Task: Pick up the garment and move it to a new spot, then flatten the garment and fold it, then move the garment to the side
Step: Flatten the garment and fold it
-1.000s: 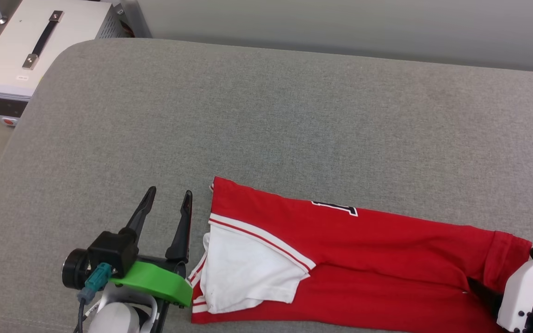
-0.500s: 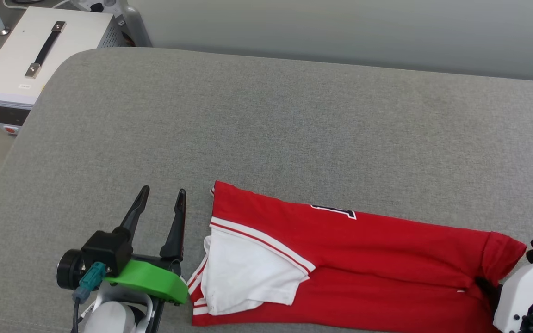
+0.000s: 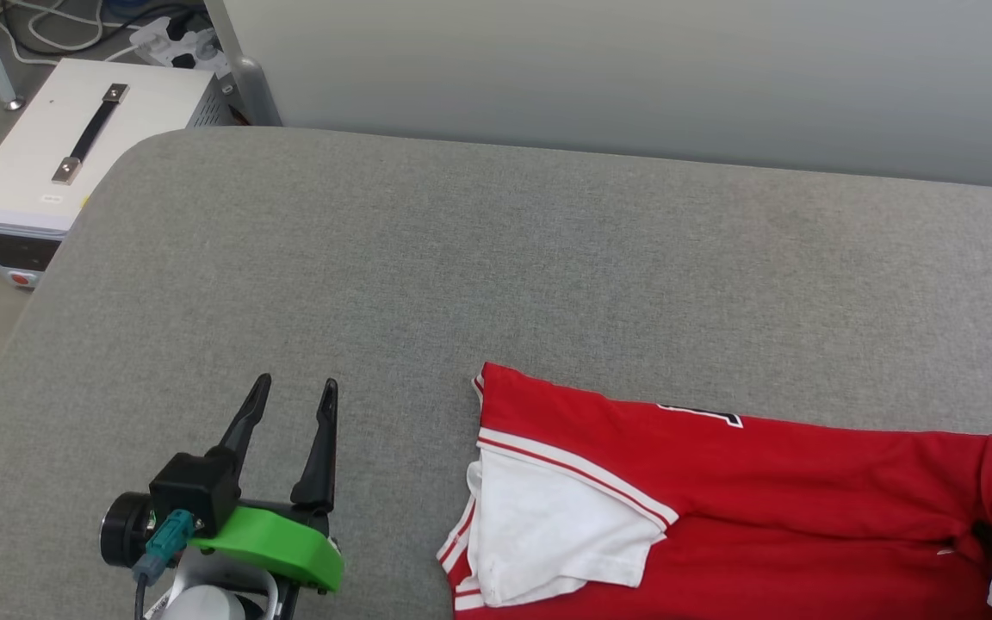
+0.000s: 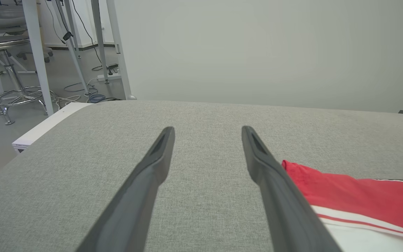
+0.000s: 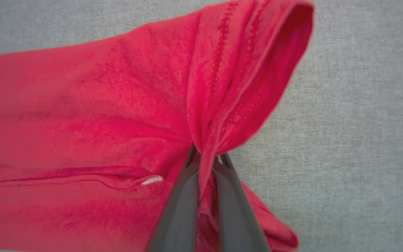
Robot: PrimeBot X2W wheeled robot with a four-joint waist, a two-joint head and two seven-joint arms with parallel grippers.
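Newly pinched shut by the right gripper (image 5: 206,159), the red white-sleeved jersey garment (image 3: 763,482) is dragged toward 3 o'clock, likely the sideways move; the left gripper (image 3: 296,383) is held wide open, empty.

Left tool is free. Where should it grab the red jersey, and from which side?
Take the red soft jersey T-shirt at its far-left corner, above the white sleeve. Come in from the robot's left with the open left tool, low along the grey cushion: that edge lies flat, facing it; the right tool pinches the opposite end.
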